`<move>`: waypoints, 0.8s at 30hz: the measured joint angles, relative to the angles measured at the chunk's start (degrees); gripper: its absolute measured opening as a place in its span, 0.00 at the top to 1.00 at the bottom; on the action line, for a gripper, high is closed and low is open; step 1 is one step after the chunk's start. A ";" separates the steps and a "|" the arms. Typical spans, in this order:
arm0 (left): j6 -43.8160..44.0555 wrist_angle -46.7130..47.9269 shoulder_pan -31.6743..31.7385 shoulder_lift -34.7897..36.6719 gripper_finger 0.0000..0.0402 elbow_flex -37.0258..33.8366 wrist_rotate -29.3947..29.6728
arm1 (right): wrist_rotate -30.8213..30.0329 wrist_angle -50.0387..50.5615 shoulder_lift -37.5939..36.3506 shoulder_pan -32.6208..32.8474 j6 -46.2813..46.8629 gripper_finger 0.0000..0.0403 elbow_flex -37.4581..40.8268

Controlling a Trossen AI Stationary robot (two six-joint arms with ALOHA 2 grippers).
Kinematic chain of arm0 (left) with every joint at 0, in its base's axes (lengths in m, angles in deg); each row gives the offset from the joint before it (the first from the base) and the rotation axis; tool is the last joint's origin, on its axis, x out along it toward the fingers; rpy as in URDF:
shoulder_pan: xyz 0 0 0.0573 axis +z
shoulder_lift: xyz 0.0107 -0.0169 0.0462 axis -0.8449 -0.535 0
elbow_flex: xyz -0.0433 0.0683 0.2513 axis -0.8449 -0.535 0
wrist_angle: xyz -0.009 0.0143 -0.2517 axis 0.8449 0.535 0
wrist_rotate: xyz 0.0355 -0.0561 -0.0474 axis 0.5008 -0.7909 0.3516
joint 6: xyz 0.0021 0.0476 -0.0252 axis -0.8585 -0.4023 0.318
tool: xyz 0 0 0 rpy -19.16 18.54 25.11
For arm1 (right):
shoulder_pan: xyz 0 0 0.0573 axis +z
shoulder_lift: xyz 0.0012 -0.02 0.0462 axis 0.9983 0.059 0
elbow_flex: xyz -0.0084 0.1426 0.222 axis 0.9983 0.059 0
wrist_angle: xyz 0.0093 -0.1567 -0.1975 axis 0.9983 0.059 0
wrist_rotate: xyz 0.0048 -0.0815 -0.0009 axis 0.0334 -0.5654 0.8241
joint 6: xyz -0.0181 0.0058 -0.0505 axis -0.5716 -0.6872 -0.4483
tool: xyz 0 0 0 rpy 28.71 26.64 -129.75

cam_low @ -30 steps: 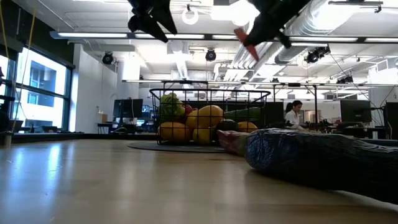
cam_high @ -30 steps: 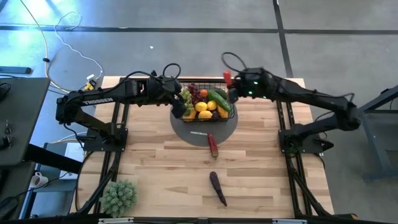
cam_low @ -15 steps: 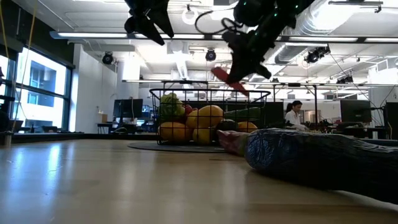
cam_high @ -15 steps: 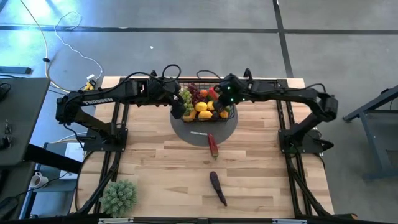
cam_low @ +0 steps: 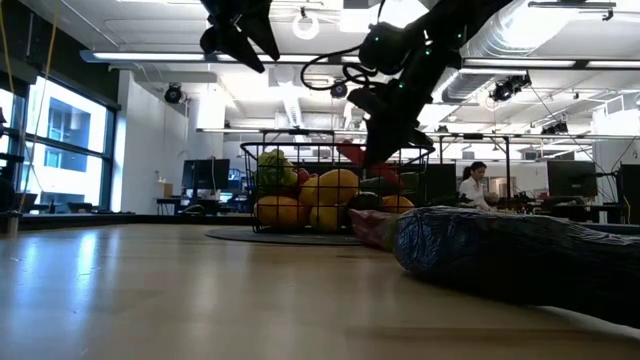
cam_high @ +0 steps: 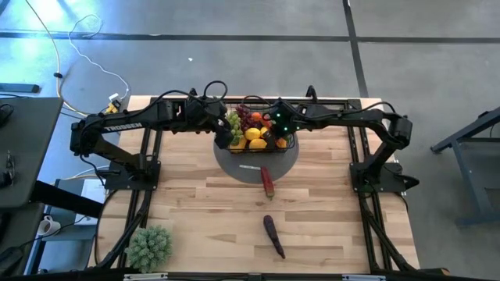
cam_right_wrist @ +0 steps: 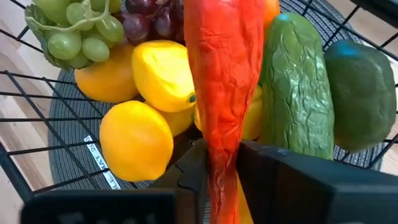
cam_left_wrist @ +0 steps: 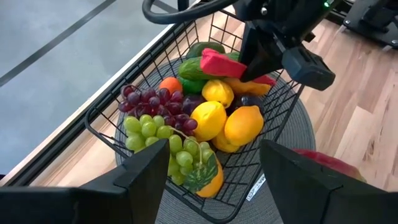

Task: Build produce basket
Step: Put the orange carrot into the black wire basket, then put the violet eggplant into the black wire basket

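Right claw (cam_right_wrist: 219, 163) was pinched on red chili (cam_right_wrist: 219, 81), low over basket (cam_left_wrist: 106, 134); cucumber (cam_right_wrist: 293, 87) just beside claw, lemons (cam_right_wrist: 163, 74) beneath; chili seemed to touch pile, contact unclear; left claw (cam_left_wrist: 214, 177) hovered spread wide, empty, at basket's left edge; risk: early release could roll chili off heaped fruit, over rim onto worktop (cam_high: 195, 211).

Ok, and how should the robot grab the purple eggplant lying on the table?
Grip the eggplant across its middle, coming straight down from above. It lies flat on the table, long and slim, with bare wood on both sides, so a finger fits on each side. Turn the fingers crosswise to its slanted length. Its ends look thinner, so a grip there would probably slip.
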 joint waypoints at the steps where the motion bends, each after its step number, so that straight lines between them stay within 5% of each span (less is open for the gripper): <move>1: 0.00 -0.02 0.00 0.00 0.40 0.00 -0.21 | 0.00 -0.10 0.00 0.00 -0.19 0.82 0.00; 12: -5.47 -0.04 0.00 0.00 0.40 0.00 -4.49 | 1.18 2.10 -0.40 0.00 -0.23 0.57 -1.56; 24: -20.65 -0.04 -1.20 0.00 0.40 0.00 -7.42 | -1.09 10.13 -0.68 3.18 5.41 0.54 -12.39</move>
